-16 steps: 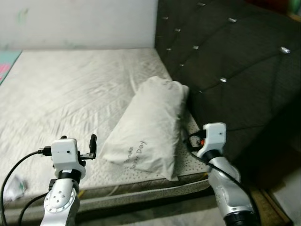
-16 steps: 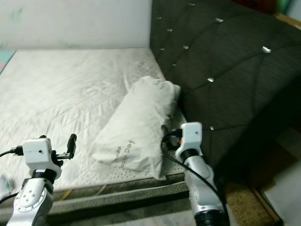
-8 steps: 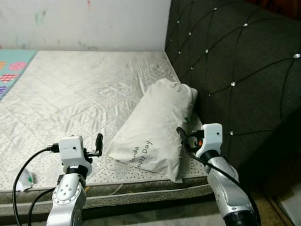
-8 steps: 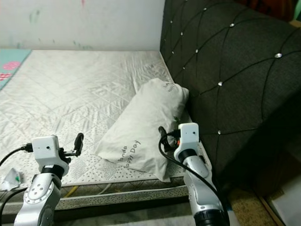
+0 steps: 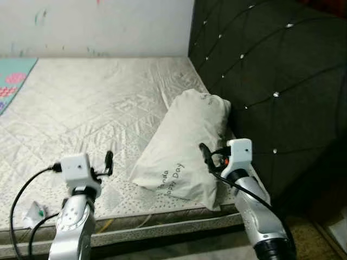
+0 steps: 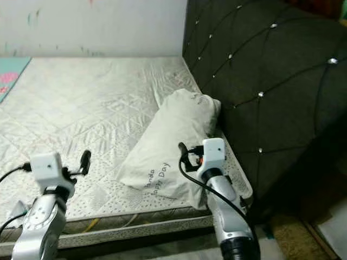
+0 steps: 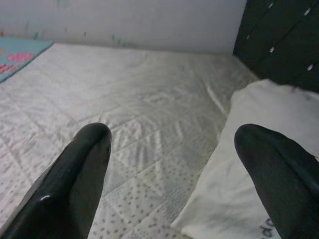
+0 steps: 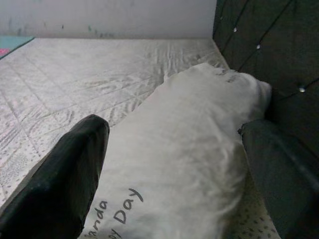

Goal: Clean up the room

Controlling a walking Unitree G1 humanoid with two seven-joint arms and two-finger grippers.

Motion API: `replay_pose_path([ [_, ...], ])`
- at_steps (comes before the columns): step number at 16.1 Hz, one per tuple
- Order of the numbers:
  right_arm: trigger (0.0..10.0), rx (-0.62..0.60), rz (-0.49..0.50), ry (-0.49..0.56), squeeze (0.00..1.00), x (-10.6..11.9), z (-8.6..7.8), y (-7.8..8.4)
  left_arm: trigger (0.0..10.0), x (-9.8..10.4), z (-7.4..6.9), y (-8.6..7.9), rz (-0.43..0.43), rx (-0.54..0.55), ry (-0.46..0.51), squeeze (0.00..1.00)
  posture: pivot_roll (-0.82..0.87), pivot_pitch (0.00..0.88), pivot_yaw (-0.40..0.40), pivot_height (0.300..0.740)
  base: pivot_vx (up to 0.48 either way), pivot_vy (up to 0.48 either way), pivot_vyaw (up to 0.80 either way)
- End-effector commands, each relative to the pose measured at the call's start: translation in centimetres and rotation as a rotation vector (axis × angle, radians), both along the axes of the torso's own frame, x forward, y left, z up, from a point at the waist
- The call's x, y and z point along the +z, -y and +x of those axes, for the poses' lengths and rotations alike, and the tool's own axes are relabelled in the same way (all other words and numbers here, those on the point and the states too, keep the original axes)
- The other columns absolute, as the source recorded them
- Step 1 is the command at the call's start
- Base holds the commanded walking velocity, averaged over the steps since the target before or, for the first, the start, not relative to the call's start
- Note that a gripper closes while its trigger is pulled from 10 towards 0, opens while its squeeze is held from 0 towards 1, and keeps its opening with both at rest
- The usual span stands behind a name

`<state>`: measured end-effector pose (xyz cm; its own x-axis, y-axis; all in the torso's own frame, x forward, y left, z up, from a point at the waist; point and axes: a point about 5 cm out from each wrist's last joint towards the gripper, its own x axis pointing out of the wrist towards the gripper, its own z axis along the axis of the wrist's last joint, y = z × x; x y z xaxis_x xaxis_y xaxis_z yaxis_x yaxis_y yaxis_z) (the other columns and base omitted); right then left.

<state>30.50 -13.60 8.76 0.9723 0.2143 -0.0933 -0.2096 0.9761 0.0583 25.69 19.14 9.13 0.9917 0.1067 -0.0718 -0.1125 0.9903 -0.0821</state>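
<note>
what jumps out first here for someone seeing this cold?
The white pillow lying on the bare quilted mattress, pushed up against the dark tufted headboard. Both arms are raised at the bed's near edge with fingers spread: the right claw at the pillow's near end, the left claw over the mattress. A small crumpled wrapper lies by the near left edge.

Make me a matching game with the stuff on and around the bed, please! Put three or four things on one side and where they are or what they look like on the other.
Things:
1. pillow
2. headboard
3. crumpled wrapper
4. left pincer

Descriptions:
A. dark, padded, with shiny studs
B. open, over the bare mattress
C. white with grey writing, lying against the headboard
D. small, near the mattress's front edge, on the robot's left

Pairs: 1-C, 2-A, 3-D, 4-B
</note>
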Motion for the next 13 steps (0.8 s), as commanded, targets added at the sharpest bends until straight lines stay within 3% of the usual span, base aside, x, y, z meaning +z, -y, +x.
replay_pose_path([
  [1, 10.0, -0.027, -0.008, -0.022, 0.00, -0.38, -0.12, 0.97, 10.0, -0.50, -0.03, 0.59, -0.015, -0.008, -0.025, 0.00, -0.05, 0.000, -0.053, 0.740, 0.000, 0.480, 0.00],
  [13, 10.0, 0.023, -0.012, -0.018, 0.00, -0.19, -0.03, 0.47, 10.0, -0.68, 0.21, 0.74, -0.025, 0.021, -0.025, 0.00, -0.05, 0.000, -0.059, 0.740, 0.000, 0.480, 0.00],
])
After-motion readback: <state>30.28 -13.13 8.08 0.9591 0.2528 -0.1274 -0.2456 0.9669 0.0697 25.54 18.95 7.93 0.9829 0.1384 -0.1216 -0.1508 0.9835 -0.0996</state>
